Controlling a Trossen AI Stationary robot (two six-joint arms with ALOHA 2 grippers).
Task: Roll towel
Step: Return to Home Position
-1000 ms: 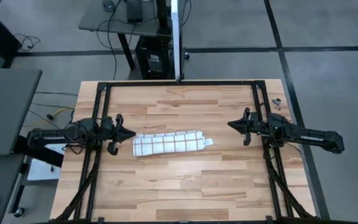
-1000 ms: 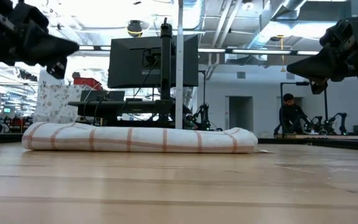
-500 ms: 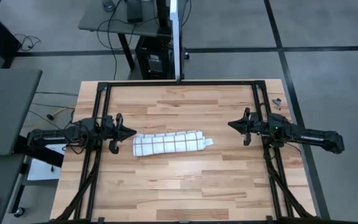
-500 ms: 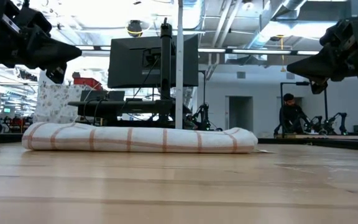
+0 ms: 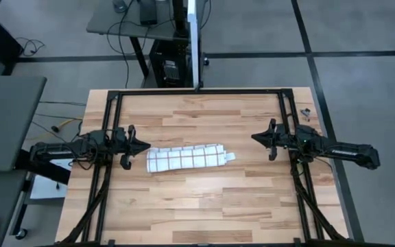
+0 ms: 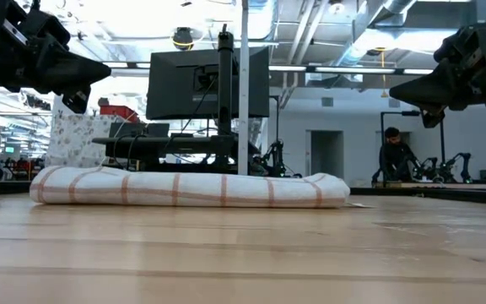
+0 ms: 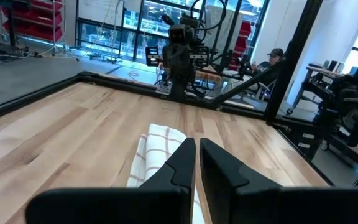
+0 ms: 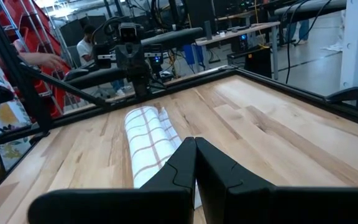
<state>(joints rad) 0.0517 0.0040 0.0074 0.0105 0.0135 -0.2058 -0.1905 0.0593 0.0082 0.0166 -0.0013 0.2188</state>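
The towel [image 5: 186, 158], white with thin red checks, lies rolled up into a long roll on the wooden table, running left to right near the middle; it rests on its underside [image 6: 184, 189]. It also shows in the left wrist view [image 7: 157, 155] and the right wrist view [image 8: 151, 140]. My left gripper [image 5: 147, 146] is shut and points level at the roll's left end, a short way off and above the table. My right gripper [image 5: 254, 138] is shut, level, off the roll's right end with a wider gap.
A black metal frame [image 5: 197, 91] runs along the table's far edge and both sides. A small dark object [image 5: 305, 112] lies at the far right corner. Bare wood spreads in front of the roll [image 5: 197, 206]. A person [image 6: 392, 156] stands in the room beyond.
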